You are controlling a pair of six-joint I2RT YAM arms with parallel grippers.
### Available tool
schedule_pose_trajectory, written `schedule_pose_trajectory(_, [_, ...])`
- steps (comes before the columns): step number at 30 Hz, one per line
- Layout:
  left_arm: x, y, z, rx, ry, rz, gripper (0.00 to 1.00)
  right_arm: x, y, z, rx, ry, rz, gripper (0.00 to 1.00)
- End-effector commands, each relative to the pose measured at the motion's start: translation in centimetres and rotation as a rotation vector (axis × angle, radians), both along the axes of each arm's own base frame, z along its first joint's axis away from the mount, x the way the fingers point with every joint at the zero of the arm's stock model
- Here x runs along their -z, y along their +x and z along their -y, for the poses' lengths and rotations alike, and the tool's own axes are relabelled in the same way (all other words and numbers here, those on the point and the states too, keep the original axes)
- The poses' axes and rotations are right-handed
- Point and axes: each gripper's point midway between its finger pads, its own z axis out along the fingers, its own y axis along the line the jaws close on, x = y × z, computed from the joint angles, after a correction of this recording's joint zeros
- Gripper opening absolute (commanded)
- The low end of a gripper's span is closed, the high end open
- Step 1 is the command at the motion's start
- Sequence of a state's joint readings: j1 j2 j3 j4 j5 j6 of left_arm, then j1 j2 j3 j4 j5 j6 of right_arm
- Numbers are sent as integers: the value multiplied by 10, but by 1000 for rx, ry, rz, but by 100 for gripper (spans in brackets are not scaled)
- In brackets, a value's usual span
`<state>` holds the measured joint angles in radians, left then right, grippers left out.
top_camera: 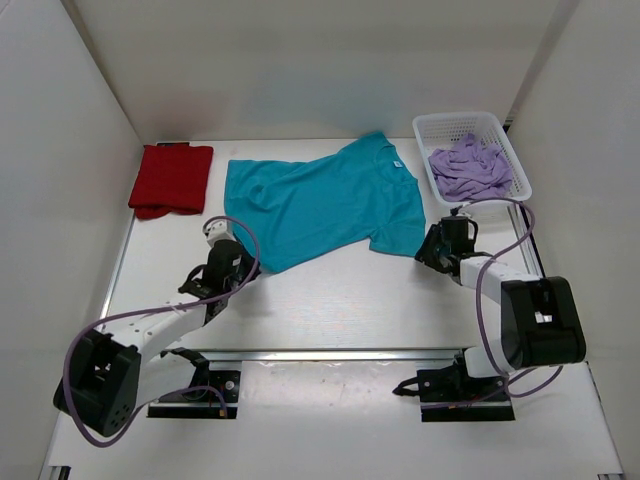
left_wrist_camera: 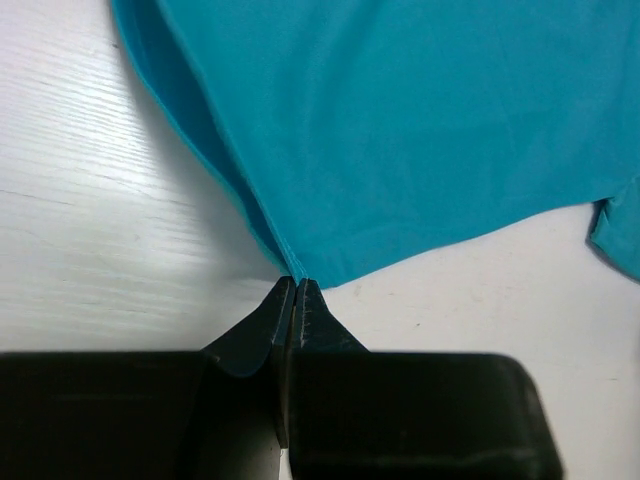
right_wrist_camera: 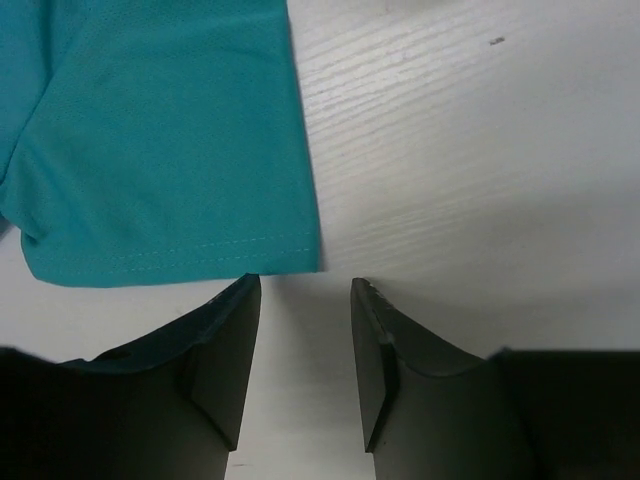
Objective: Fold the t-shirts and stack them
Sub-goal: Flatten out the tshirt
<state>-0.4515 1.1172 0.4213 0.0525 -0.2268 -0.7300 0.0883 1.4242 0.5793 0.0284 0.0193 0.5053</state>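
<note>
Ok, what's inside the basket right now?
A crumpled lavender shirt fills most of the basket. The shirt covers the basket floor, so anything under it can't be seen.

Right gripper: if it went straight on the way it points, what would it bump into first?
Probably the teal shirt: its sleeve hem lies just ahead of the open right gripper. Beside it is bare table. Height is hard to judge.
</note>
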Motion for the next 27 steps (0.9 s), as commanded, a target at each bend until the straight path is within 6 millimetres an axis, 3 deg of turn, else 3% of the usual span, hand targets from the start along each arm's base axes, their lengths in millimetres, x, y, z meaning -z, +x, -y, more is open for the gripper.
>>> schedule_pose_trajectory(1, [-4, -2, -11, 5, 27, 26, 0, 2, 6, -3, 18, -30, 3, 40])
schedule_pose_trajectory(4, [-1, -3, -13, 16, 33, 8, 0, 5, 14, 2, 44, -4, -2, 41])
schedule_pose_trajectory(7, [-6, -2, -9, 32, 26, 21, 0, 7, 16, -2, 34, 37, -17, 33])
schedule_pose_trajectory(10, [-4, -2, -11, 33, 38, 20, 0, 12, 14, -1, 31, 32, -32, 21])
schedule_pose_trajectory(12, [-7, -1, -9, 41, 44, 23, 0, 14, 11, -6, 12, 52, -42, 5])
schedule_pose_trajectory(13, [-9, -1, -7, 47, 44, 22, 0, 12, 11, -8, 7, 52, -41, 0])
schedule_pose_trajectory(17, [-21, 1, -2, 96, 101, 20, 0, -15, 11, -14, -18, 36, 8, 0])
schedule_pose_trajectory(19, [-45, 7, 8, 151, 106, 37, 0, -56, 10, -12, -19, -5, 110, 0])
schedule_pose_trajectory(20, [-45, 4, 9, 199, 135, 7, 0, -66, 3, -11, -31, -45, 110, 0])
schedule_pose_trajectory(22, [-93, 11, 21, 265, 174, 65, 0, -122, -5, -14, -46, -88, 244, 0])
schedule_pose_trajectory(23, [-97, 5, 22, 304, 221, 44, 0, -142, -12, -17, -63, -127, 260, 0])
schedule_pose_trajectory(24, [-118, 3, 25, 329, 246, 56, 0, -177, -19, -16, -66, -159, 311, 0])
schedule_pose_trajectory(25, [-152, 9, 27, 326, 239, 120, 0, -196, -26, -17, -69, -171, 338, 0])
schedule_pose_trajectory(26, [-175, 8, 26, 335, 248, 144, 0, -230, -34, -18, -68, -191, 389, 0])
schedule_pose_trajectory(27, [-181, 2, 25, 353, 258, 133, 0, -258, -43, -25, -99, -204, 426, 0])
